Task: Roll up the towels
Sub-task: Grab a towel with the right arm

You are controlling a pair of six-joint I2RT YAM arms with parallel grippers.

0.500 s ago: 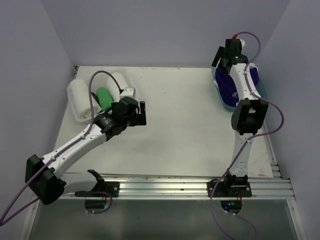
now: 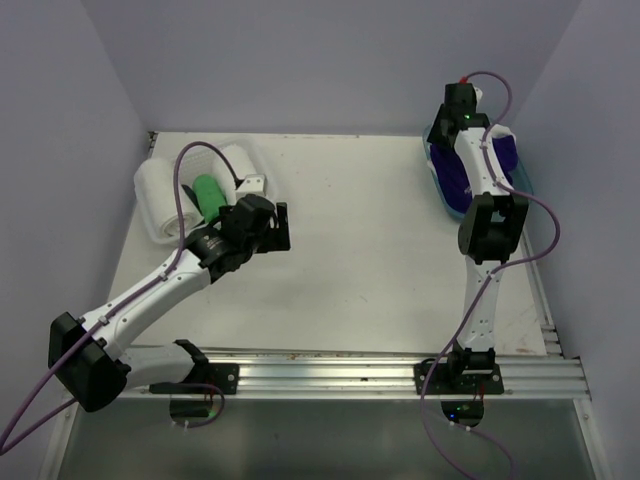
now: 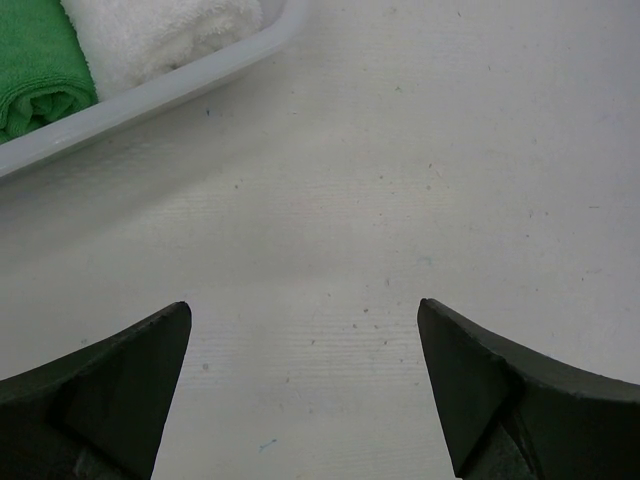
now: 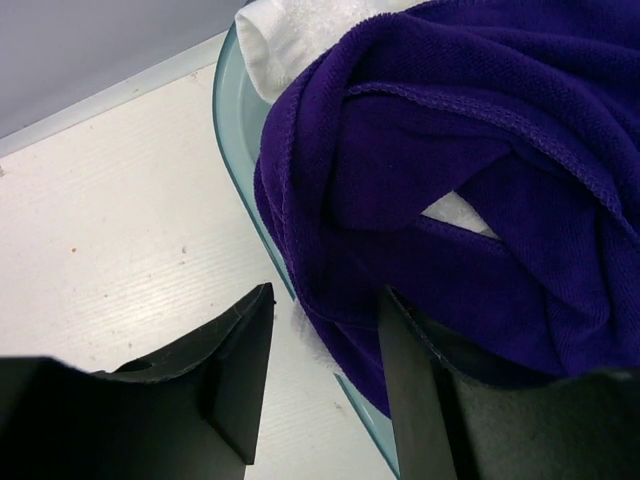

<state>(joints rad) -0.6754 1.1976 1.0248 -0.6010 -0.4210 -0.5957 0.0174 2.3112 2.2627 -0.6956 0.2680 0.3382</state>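
Note:
A deep purple towel [image 4: 470,170] lies bunched in the teal tub [image 4: 232,120] over a white towel [image 4: 300,30]. My right gripper [image 4: 326,290] is open but fairly narrow, straddling the tub's rim. Its left finger is over the table and its right finger lies against the purple cloth, with a gap still showing. In the top view this gripper [image 2: 438,130] is at the tub's far end, above the purple towel [image 2: 455,178]. A rolled green towel [image 2: 208,193] and rolled white towels [image 2: 160,195] lie in the white basket [image 3: 150,95]. My left gripper [image 3: 303,308] stands wide open over bare table.
The white basket [image 2: 163,237] sits at the far left and the teal tub [image 2: 524,186] at the far right against the side wall. Purple walls close in the back and both sides. An aluminium rail [image 2: 330,375] runs along the near edge.
The right gripper has moved a little lower over the tub and its jaws have narrowed. The left arm has hardly moved.

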